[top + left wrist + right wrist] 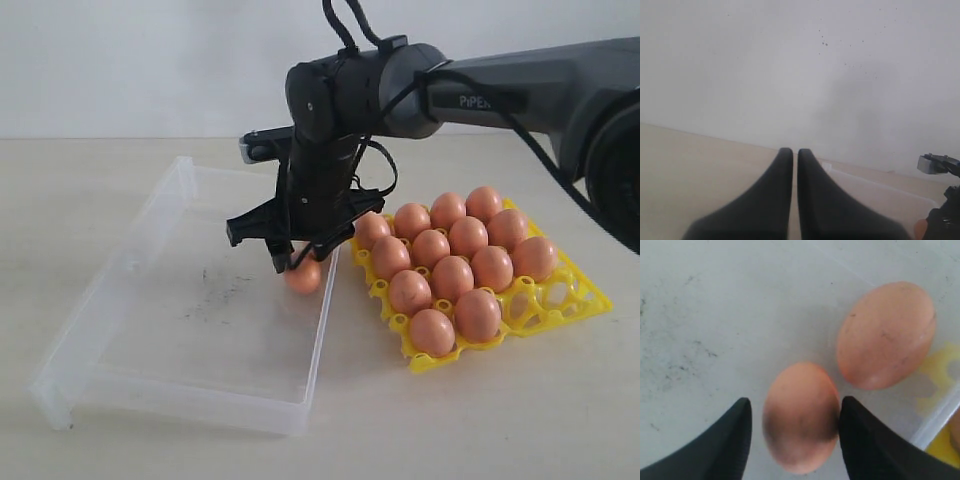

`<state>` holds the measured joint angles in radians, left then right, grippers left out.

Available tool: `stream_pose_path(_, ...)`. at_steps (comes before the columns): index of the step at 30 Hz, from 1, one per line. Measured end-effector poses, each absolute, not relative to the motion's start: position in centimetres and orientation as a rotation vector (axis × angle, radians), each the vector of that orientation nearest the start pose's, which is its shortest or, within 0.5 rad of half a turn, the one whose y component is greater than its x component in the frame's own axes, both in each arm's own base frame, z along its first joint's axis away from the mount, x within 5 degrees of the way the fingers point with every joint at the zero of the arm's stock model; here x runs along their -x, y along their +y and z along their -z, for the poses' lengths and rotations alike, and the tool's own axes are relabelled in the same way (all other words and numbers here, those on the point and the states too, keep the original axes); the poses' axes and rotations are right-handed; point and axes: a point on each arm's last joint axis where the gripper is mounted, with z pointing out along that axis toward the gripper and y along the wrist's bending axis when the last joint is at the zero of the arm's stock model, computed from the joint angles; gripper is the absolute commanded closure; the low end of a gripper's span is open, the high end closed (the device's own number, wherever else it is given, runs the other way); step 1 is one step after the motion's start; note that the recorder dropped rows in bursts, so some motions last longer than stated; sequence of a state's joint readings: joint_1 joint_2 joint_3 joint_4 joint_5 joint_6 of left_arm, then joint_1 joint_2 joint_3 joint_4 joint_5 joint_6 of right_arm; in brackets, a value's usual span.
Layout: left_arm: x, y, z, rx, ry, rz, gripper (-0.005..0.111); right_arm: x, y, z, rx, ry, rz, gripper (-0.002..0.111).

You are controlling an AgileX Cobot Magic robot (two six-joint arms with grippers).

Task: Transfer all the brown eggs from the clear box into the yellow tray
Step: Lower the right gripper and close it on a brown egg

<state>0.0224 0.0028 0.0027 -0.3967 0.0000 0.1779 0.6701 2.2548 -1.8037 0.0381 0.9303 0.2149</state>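
Two brown eggs lie on the smudged floor of the clear box [180,340] near its wall beside the yellow tray [590,300]. My right gripper [297,262] reaches down into the box and stands open around one egg [800,417]. One finger [860,435] touches the egg's side, and a small gap shows at the other finger. The second egg [885,335] lies just beyond, apart from the fingers. Only one box egg [303,275] shows in the exterior view. Several eggs [452,277] fill the tray's cups. My left gripper [795,150] is shut on nothing and does not show in the exterior view.
The tray sits right next to the box's wall [935,417]. Two cups [545,297] at the tray's near right corner hold nothing. The right arm [480,90] stretches in from the right above the tray. Bare tabletop [80,200] surrounds the box.
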Motion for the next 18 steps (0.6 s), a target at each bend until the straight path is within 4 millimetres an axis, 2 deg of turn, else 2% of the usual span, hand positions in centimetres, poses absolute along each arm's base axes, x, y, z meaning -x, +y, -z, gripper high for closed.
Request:
stream_pose_path(9, -5.7, 0.1, -21.2, 0.179, 1.480, 0.159, 0.103, -37.3, 29.5, -14.9, 0.597, 2.846, -0.122, 0.060)
stream_pose_path(18, -5.7, 0.1, -21.2, 0.179, 1.480, 0.159, 0.103, -36.9, 29.0, -14.8, 0.611, 2.902, -0.065, 0.060)
